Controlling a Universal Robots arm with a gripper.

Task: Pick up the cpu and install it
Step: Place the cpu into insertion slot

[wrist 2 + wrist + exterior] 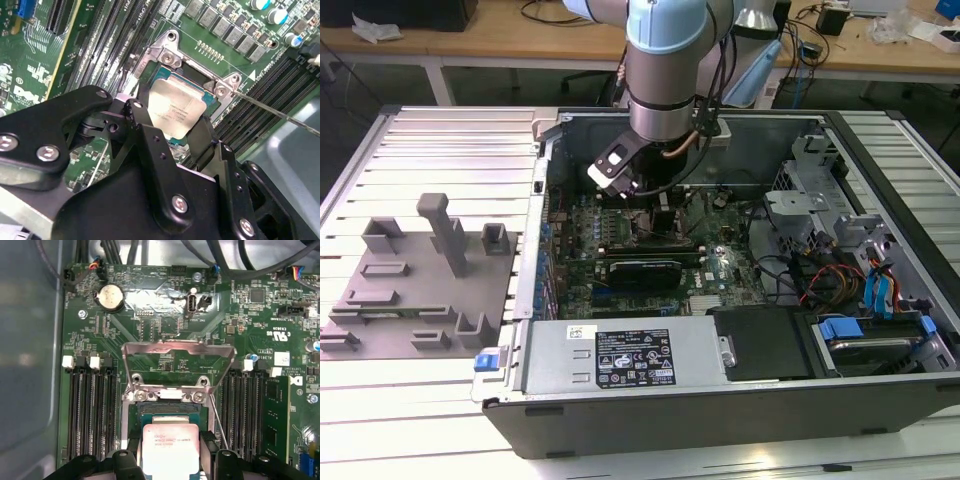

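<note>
Tool [172, 121] of mine grips the cpu [176, 112] by two opposite edges just above the open socket [165, 412]; I judge it light, stiff, slick and fragile underneath, so edge-holding suits it.

Metal load plate [178, 346] is standing open just beyond the gripper [172, 455], memory slots [92, 410] are flanking it, coin battery [111, 296] is sitting farther out.

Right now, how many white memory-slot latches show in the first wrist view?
4. Two latches at one side of the socket frame, two at the other; the gripper holding the cpu may hide more.
</note>
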